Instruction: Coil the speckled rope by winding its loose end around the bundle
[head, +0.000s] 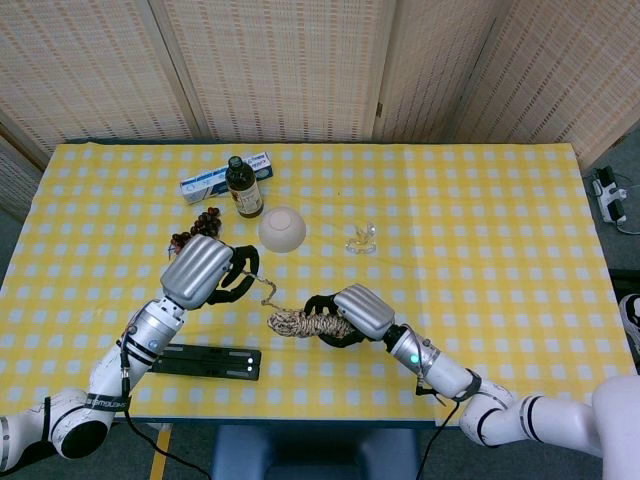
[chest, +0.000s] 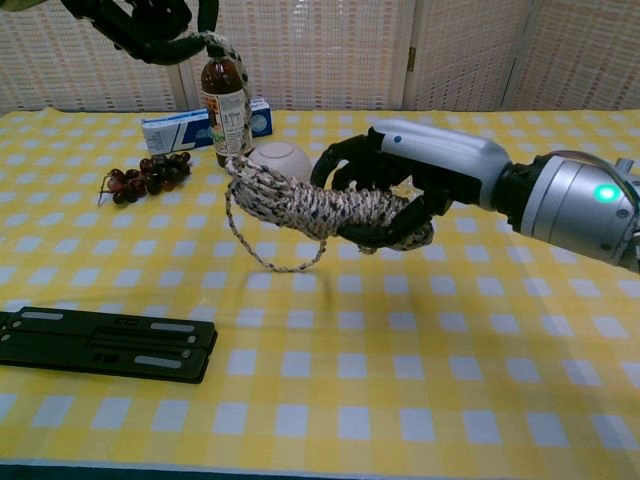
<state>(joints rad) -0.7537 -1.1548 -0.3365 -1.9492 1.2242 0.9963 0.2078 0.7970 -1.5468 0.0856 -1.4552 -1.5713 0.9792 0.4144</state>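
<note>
The right hand (chest: 400, 195) has its fingers wrapped around the speckled rope bundle (chest: 320, 208), holding it lifted off the bench (head: 480, 230) over the middle of the near half. The bundle lies roughly level, its free coils poking out toward the left side. Up high, the left hand (head: 205, 272) is clamped on the loose end (chest: 222, 55) of the rope; in the chest view only its dark fingers (chest: 150, 25) show at the top edge. From there the cord drops down, swings in a slack loop below the bundle and joins its underside near the middle.

On the yellow checked cloth behind: a brown bottle (chest: 224, 100) with a black cap stands upright toward the far left, a blue and white box (chest: 180, 128) lying just behind it. A bunch of dark grapes (chest: 148, 173) sits to the left of the bottle, and a white bowl (head: 282, 228), turned upside down, is just right of it. A small clear glass piece (head: 361, 237) rests near the bench's centre. A flat black bar (chest: 105, 345) lies along the near left edge.
</note>
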